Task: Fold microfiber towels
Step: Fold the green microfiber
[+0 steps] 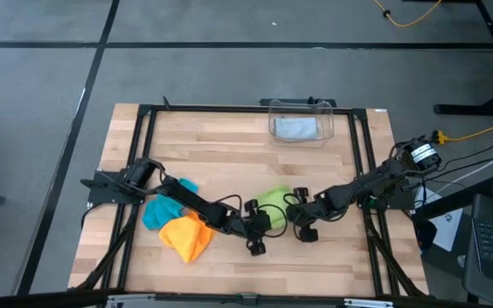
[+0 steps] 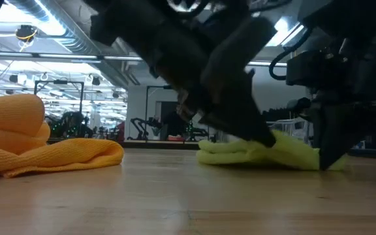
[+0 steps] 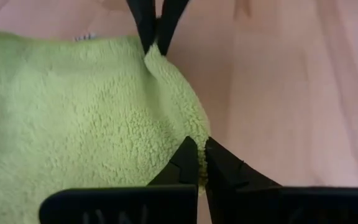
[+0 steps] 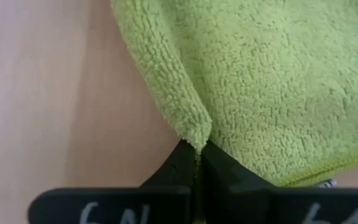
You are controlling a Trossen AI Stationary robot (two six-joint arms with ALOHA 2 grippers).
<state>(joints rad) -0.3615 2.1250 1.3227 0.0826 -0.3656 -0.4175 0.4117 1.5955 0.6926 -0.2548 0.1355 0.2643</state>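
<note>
The lime green towel (image 1: 272, 202) lies on the table's middle, and both grippers are at its near edge. My left gripper (image 1: 259, 224) is shut on it at the near left; it also shows in the left wrist view (image 3: 201, 163). My right gripper (image 1: 296, 212) is shut on it at the near right; it also shows in the right wrist view (image 4: 197, 158). The orange towel (image 1: 187, 237) and the teal towel (image 1: 165, 207) lie crumpled on the table by the left arm. The light grey towel (image 1: 295, 128) lies inside the clear bin (image 1: 328, 120). My left gripper pinches the green towel's near edge (image 3: 194, 132) between its two fingers, coming slanting down from the table's left. The towel lies on the table, with the held edge puckered up. My right gripper pinches a puckered bit of the same edge (image 4: 194, 132) between its two fingers, coming slanting down from the table's right. It also shows in the left wrist view (image 3: 156, 37). The rest of the towel (image 2: 260, 153) lies on the table.
The clear bin stands at the table's far edge, right of the middle. A black frame (image 1: 148, 115) runs around the wooden table top. Bare wood (image 1: 341, 257) shows near the front edge.
</note>
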